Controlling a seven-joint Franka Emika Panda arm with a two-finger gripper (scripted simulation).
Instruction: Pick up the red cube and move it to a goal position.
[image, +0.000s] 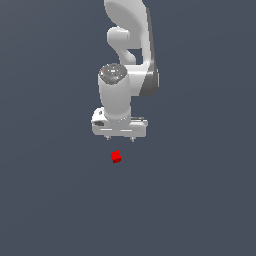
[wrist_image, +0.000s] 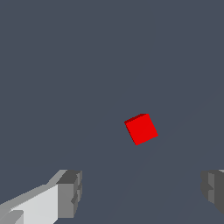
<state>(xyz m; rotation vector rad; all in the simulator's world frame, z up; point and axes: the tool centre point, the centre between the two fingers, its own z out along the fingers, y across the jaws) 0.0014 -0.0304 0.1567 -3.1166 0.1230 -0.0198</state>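
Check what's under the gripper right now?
Below the open gripper sits only the red cube, apart from the fingers, on the plain grey floor. The cube's underside is hidden.

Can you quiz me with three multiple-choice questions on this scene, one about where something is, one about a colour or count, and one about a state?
1. Where is the cube relative to the gripper in the exterior view?
A. Below it, apart from it
B. Clamped between the fingers
C. On top of the arm

2. How many cubes show, and what colour?
A. Two, blue
B. One, red
C. Three, green

3. How does the gripper stand?
A. Shut on the cube
B. Shut on nothing
C. Open, holding nothing

Answers:
1. A, since the exterior view shows a gap between fingertips and cube.
2. B, as only one red cube appears in both views.
3. C, because in the wrist view the fingers sit wide apart.
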